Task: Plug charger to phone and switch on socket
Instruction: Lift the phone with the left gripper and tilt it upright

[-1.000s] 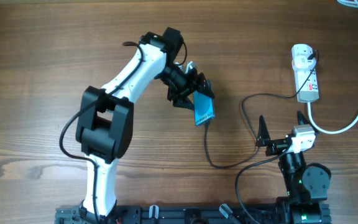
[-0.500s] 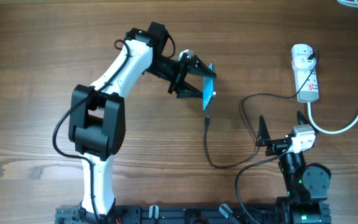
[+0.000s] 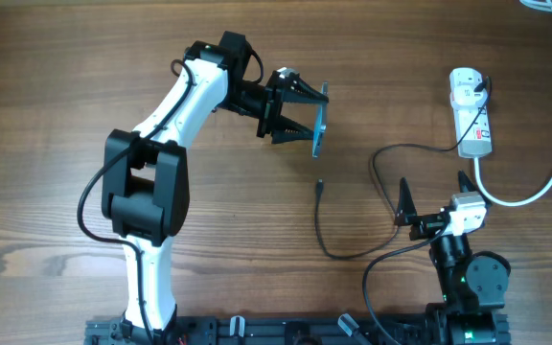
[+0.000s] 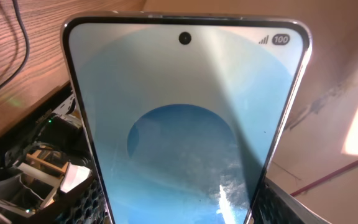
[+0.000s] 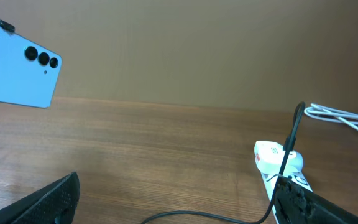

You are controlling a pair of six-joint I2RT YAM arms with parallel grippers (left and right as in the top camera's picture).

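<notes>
My left gripper (image 3: 303, 115) is shut on the phone (image 3: 320, 121) and holds it lifted off the table, edge-on from overhead. In the left wrist view the phone's teal-blue screen (image 4: 185, 124) fills the frame between the fingers (image 4: 179, 208). Its pale blue back (image 5: 14, 74) shows in the right wrist view. The charger's connector tip (image 3: 320, 185) lies on the table below the phone, apart from it. Its thin black cable (image 3: 338, 254) curls round to the white socket (image 3: 471, 113), also seen in the right wrist view (image 5: 272, 158). My right gripper (image 3: 434, 203) is open and empty (image 5: 185, 205) near the cable loop.
A thick white cord (image 3: 544, 182) runs from the socket along the right edge of the table. The arm bases and their black cables (image 3: 381, 278) sit at the front edge. The table is bare brown wood (image 3: 65, 115).
My left gripper has carried the phone up and toward the far side, turning it edge-on. The connector tip stayed on the table. The right arm has not moved.
</notes>
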